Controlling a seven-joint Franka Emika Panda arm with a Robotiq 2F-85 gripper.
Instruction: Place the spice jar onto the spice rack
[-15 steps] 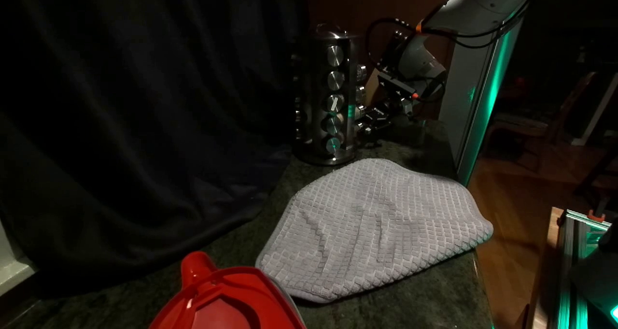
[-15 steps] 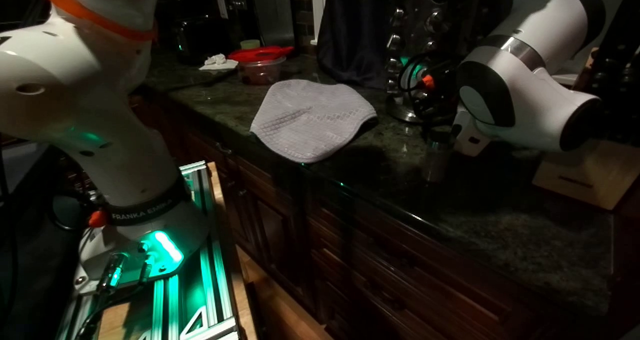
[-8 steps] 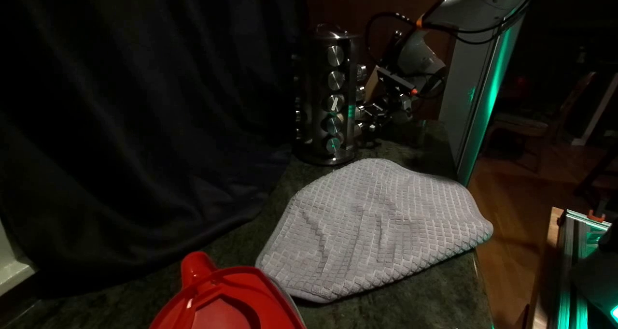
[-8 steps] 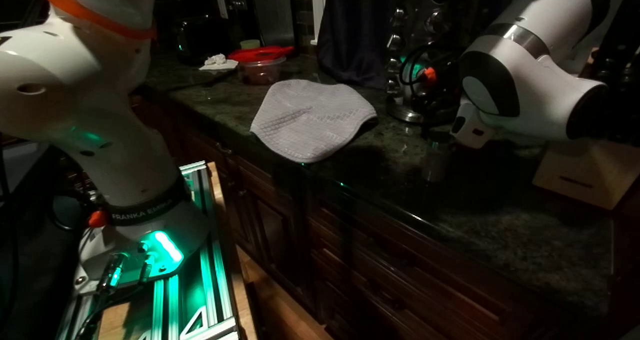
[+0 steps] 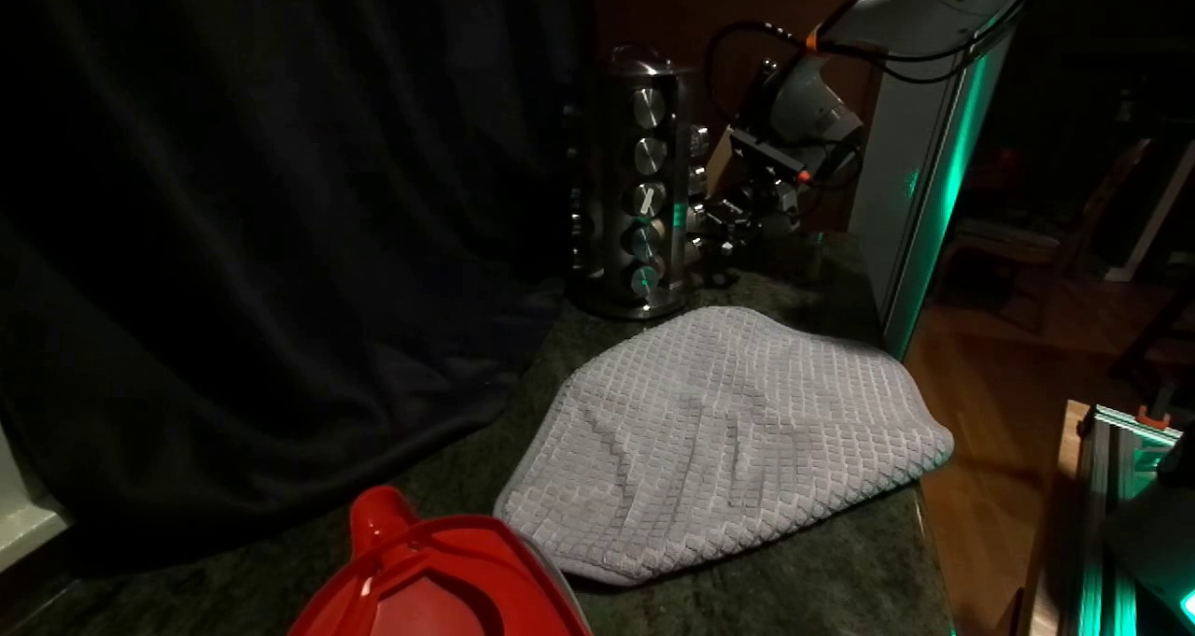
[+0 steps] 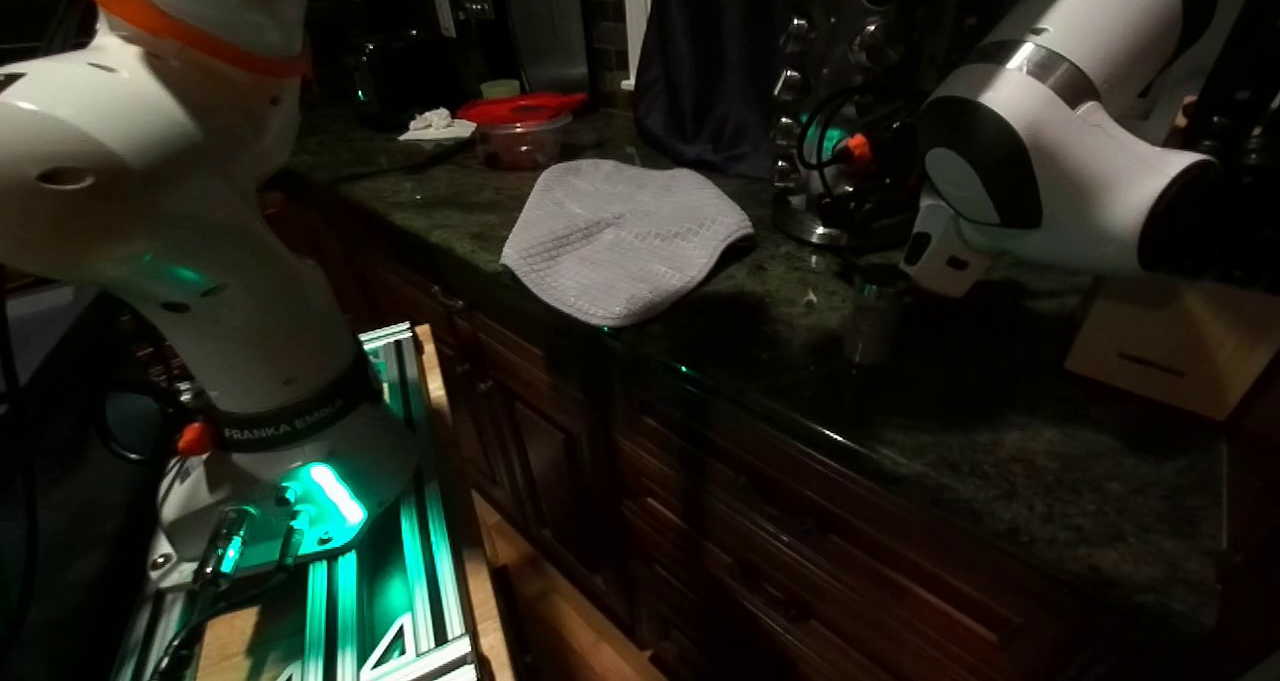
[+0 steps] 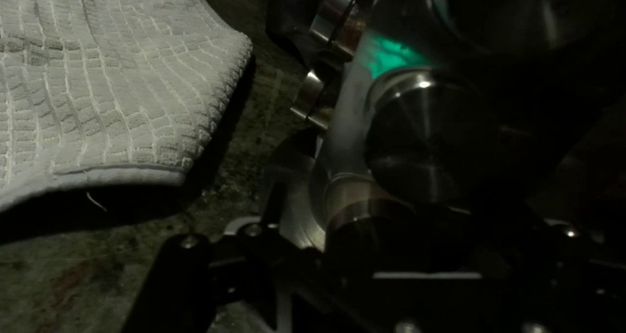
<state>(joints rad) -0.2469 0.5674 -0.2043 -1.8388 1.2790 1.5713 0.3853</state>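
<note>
Two fingers (image 7: 249, 240) of mine stand spread low in the wrist view, so my gripper (image 7: 403, 225) is loosed rather than clenched. The spice jar (image 7: 359, 210) sits in the gap between them, nearer the left one, its silver-rimmed cap facing me and its pale body running into the wall of the spice rack (image 5: 611, 183). A strip of shiny metal shows between that left finger and the jar, so those two are apart. My right finger is mostly lost in darkness; I cannot tell whether it touches anything. Just above the jar, a broad cap (image 7: 420, 142) juts from the rack under a patch of green light. In both exterior views I am close against the rack's side. A grey cloth (image 5: 728, 440) lies on the dark countertop (image 5: 794, 585) near the rack's base, with a red lid (image 6: 525, 108) near its edge. In an exterior view, a dim upright container (image 6: 873, 321) stands just beside my wrist.
</note>
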